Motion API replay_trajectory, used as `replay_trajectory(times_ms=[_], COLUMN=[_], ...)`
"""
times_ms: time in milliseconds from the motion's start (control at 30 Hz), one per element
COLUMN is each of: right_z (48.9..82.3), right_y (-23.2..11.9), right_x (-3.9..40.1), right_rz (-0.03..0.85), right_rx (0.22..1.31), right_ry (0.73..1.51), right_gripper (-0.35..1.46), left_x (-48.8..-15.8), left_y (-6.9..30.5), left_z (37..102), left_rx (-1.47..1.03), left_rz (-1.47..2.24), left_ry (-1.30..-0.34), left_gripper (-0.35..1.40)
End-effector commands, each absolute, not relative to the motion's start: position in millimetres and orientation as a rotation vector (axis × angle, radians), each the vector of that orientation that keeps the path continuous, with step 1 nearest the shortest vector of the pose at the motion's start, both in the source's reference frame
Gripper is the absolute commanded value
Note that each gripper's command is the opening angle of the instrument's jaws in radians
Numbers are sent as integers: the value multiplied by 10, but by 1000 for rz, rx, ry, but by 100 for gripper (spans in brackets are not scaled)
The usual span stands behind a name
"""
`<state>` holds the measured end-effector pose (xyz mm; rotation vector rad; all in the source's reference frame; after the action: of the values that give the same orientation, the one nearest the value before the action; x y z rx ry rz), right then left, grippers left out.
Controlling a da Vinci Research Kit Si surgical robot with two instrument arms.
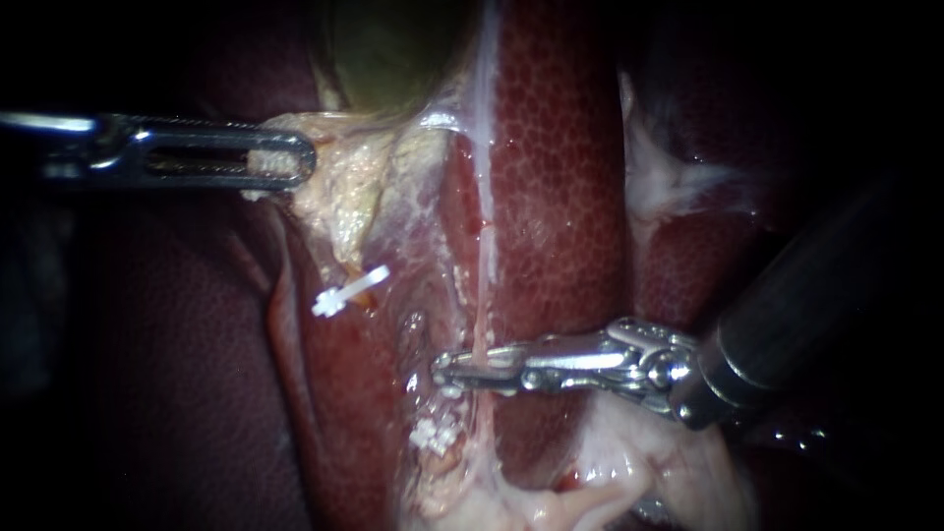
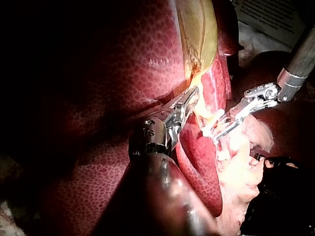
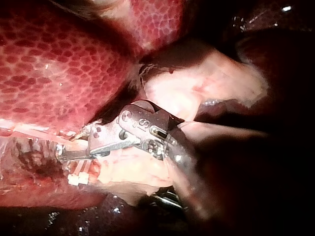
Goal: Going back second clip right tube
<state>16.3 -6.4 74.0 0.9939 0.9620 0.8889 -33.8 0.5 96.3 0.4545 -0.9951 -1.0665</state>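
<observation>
We think the step in hand is backing our right instrument (image 1: 462, 372) away from the right tube (image 1: 483, 265). Its jaws are a little apart, and the thin tube passes between them. The jaws point to 9 o'clock, and the shaft runs off toward 2 o'clock. The tube's long way goes from 12 to 6 o'clock, so the jaws cross it. A white clip (image 1: 436, 434) seems to sit on this tube, near the jaws at about 7 o'clock from them. It looks bunched, so we cannot tell which way its long side runs. Next, we judge, the jaws should be kept apart and slid straight out toward 3 o'clock, so they do not catch the tube or the clip. Our left instrument (image 1: 283, 162) is clamped on pale tissue (image 1: 344, 187) below the gallbladder (image 1: 393, 49), at 10 o'clock.
</observation>
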Motion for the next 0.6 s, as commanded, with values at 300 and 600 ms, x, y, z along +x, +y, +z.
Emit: replay_trajectory(times_ms=[300, 600], right_z=[740, 735], right_y=[-64, -68], right_x=[163, 166], right_rz=[883, 697], right_rx=[1011, 939], right_ry=[957, 1031], right_gripper=[-35, 15], left_x=[-338, -338], left_y=[5, 5], left_z=[963, 963], left_rx=[454, 453], left_rz=[-1067, -1067], left_ry=[-995, -995], left_gripper=[-23, -23])
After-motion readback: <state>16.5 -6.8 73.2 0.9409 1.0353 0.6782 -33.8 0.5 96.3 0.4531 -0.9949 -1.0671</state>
